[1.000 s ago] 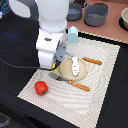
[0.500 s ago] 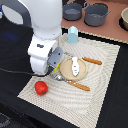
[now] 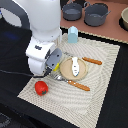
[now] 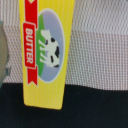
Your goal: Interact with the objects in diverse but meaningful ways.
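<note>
In the wrist view a yellow box (image 4: 46, 55) with a red "BUTTER" label and a cow picture is held in my gripper, with the striped mat behind it. No fingers show in that view. In the exterior view my gripper (image 3: 48, 73) hangs low over the mat's left part, and a grey jaw and the yellow box show beside the white hand. A shiny red tomato (image 3: 41, 87) lies just in front of the hand. On the tan plate (image 3: 65, 70) rests a white elongated piece (image 3: 75, 65). A pale carton (image 3: 73, 35) stands at the mat's far edge.
Wooden-handled cutlery lies beside the plate: a knife (image 3: 92, 61) on the far side and a fork (image 3: 76, 84) on the near side. Two grey pots (image 3: 73, 11) (image 3: 96, 13) stand on the brown surface behind. The striped mat (image 3: 105, 80) lies on a dark table.
The arm has shifted toward the exterior view's left and come down closer to the mat, near the red tomato. The objects on the mat have not moved.
</note>
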